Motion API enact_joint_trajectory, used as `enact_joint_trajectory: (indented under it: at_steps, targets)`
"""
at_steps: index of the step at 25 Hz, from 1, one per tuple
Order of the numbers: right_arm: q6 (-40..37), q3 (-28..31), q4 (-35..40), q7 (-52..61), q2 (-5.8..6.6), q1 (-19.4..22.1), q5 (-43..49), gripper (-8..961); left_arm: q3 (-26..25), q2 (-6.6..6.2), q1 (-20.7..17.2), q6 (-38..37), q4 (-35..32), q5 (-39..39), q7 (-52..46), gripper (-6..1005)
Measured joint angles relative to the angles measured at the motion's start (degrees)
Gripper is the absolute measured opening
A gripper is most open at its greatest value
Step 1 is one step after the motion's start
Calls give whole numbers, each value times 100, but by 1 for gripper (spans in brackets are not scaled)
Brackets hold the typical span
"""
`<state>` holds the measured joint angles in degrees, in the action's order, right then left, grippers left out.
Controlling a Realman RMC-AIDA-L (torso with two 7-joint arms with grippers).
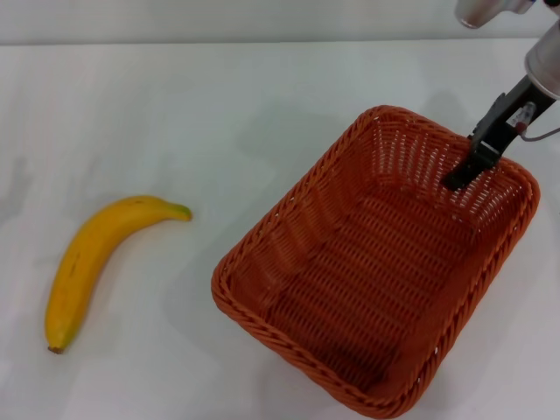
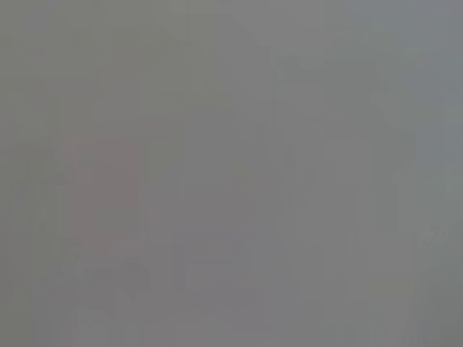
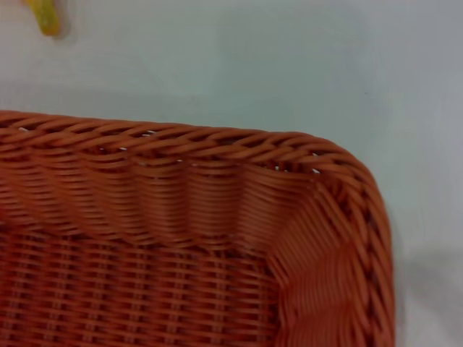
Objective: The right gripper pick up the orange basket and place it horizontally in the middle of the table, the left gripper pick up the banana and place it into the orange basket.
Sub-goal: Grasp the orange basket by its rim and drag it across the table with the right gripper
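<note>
Basket (image 1: 376,271) sits askew toward the table's (image 1: 219,105) right edge; our right gripper (image 1: 464,171) reaches its far wall to turn it, jaws' state unclear. Banana (image 1: 96,262) waits near the left edge.

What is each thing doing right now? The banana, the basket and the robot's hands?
banana: lying flat on the table, outside the basket, untouched.
orange basket: upright, empty, set at a slant on the table.
right end effector: reaching down inside the basket by its far wall.
left end effector: not in view.
</note>
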<state>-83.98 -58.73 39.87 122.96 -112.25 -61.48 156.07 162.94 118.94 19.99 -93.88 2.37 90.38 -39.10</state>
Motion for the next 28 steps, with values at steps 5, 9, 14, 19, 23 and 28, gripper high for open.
enact_joint_trajectory:
  at_steps: [5, 9, 14, 19, 23, 28]
  targets:
    - [11, -272, -47, 41, -66, -141, 27, 681, -4, -8, -30, 98, 102, -3, -6, 860]
    - [27, -392, -55, 54, -87, -221, 39, 617, -7, 4, -36, 108, 146, -4, -5, 860]
    - [-17, -641, -64, 55, -90, -280, 46, 445, -9, 15, -85, 116, 138, -4, -10, 860]
    - [-95, -701, -64, 154, -79, -324, 138, 262, -8, 16, -111, 111, 123, -4, 4, 860]
    - [-244, -661, -4, 489, 40, -363, 162, 228, -2, 2, -101, 78, 157, -33, 24, 860]
    - [-414, -265, 55, 1340, 292, -428, 171, 211, 1, -19, 50, 70, 523, -63, 37, 860]
